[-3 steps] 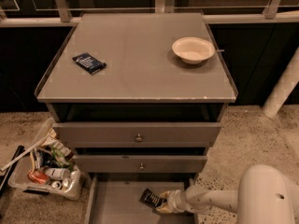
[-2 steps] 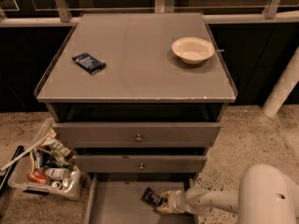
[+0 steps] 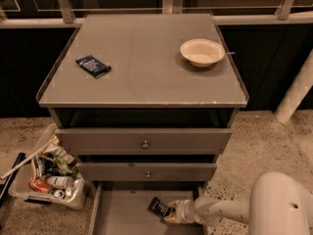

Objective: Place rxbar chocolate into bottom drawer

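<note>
Claw: the claw point(image 3: 170, 213) is at 6 o'clock of the view, low inside the open drawer, on an arm point(image 3: 222, 210) that reaches in from 4 o'clock. It is letting go of one end of the bar.
Rxbar chocolate: you find the rxbar chocolate point(image 3: 158, 208) at 9 o'clock of the claw, tilted, over the right half of the drawer floor. Whether its free end touches the floor cannot be told.
Bottom drawer: the bottom drawer point(image 3: 122, 214) is pulled out, with bare grey floor toward 9 o'clock of the bar.
Step in hand: lowering and letting go, by your judgement of the pose.
How to do it well: bring the bar down flat to the floor before you loosen the grip. Release well inside the side walls, then lift straight up, clear of the knobbed drawer point(image 3: 145, 172) overhanging at 12 o'clock.
Surface: the surface point(image 3: 142, 77) carries a dark blue packet point(image 3: 93, 66) at 10 o'clock and a bowl point(image 3: 202, 52) at 2 o'clock. Leave both alone.
</note>
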Motion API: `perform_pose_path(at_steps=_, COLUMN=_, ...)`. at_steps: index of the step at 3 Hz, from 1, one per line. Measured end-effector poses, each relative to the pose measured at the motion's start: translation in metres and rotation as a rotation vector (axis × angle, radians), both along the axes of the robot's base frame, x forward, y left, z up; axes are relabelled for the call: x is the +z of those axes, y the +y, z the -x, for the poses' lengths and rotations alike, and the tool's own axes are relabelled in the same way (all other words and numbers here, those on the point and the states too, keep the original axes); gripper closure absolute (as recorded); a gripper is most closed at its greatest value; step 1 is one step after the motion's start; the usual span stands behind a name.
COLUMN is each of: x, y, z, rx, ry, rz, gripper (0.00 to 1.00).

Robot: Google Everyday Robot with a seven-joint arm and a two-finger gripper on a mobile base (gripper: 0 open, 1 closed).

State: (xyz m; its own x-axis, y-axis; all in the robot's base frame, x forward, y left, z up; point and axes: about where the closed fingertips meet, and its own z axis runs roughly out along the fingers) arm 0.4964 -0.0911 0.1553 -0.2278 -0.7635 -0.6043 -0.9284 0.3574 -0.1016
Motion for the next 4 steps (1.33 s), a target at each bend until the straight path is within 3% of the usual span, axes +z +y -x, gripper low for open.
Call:
perform_pose_path(at_steps=2, x=0.0000, y=0.0001, z=0.0000, rx=0.000, ry=0.000, rz=0.000, gripper=0.12)
perform_pose_path(at_steps=3, x=-0.0001, y=0.0001, z=0.0001, rx=0.000, ry=0.000, rz=0.000, gripper=0.00)
perform_pose_path(at_steps=4, x=-0.0001, y=0.0001, z=0.0001, rx=0.000, ry=0.000, rz=0.000, gripper=0.00)
